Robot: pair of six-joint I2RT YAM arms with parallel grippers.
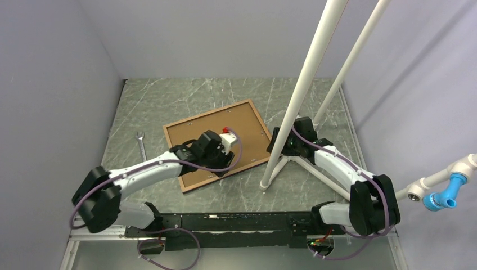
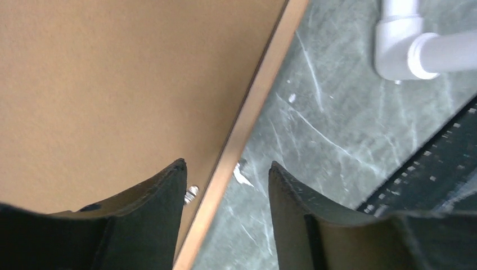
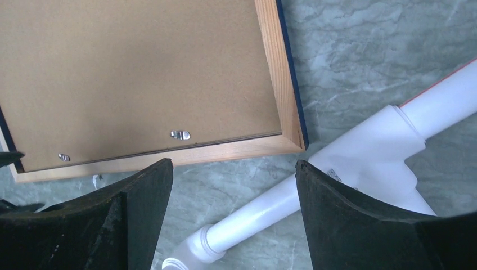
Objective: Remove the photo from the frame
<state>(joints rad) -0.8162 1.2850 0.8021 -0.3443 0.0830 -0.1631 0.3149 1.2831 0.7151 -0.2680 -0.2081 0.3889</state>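
Now left gripper (image 2: 228,169) part-open astride frame (image 2: 247,112) rim, gripping nothing; right gripper (image 3: 233,169) wide, empty.

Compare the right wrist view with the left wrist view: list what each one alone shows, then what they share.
Right wrist only: a corner of the frame, with its navy outer edge, and the open right gripper. Left wrist only: the black rail. Both: the left gripper's fingertips, the frame's brown back, a metal clip, the marbled table, white pipe. Neither shows the photo.
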